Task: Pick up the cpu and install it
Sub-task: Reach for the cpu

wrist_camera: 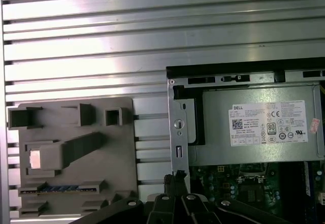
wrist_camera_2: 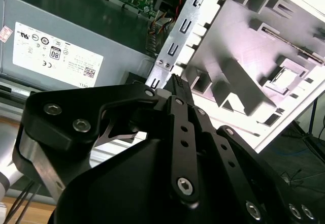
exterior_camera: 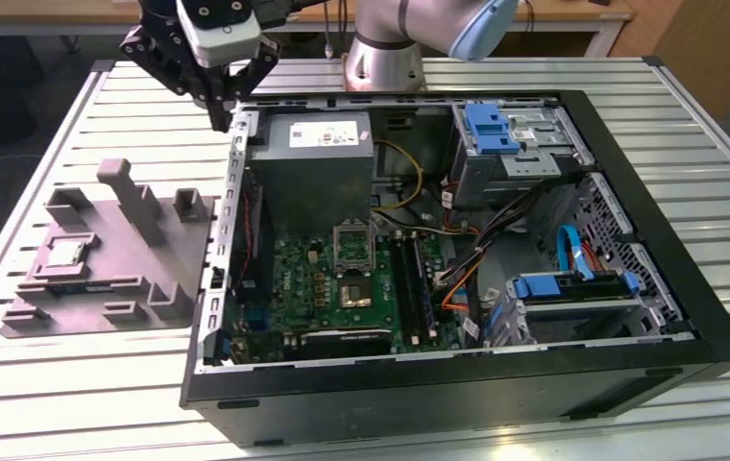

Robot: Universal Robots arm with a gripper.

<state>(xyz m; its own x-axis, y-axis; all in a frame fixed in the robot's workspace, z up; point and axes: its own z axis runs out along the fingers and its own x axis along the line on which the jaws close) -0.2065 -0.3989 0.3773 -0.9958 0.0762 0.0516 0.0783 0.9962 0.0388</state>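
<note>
The cpu (exterior_camera: pixel 64 253) is a small pale silvery square lying in a recess of the grey plastic tray (exterior_camera: pixel 147 279), on the table at the exterior view's left of the open computer case. It also shows in the first wrist view as the cpu (wrist_camera: pixel 34 159) and in the second wrist view as the cpu (wrist_camera_2: pixel 289 76). My gripper (exterior_camera: pixel 222 120) hangs above the case's back corner wall, between tray and power supply, well away from the chip. Its fingers (wrist_camera_2: pixel 177 89) are pressed together with nothing between them. The black socket (exterior_camera: pixel 352 240) sits on the green motherboard inside the case.
The grey power-supply box (exterior_camera: pixel 320 158) fills the case's back corner beside the gripper. Drive cages with blue clips (exterior_camera: pixel 494 130) and bundled cables (exterior_camera: pixel 519 216) occupy the exterior view's right half of the case. The slatted metal table (exterior_camera: pixel 96 384) extends around the tray.
</note>
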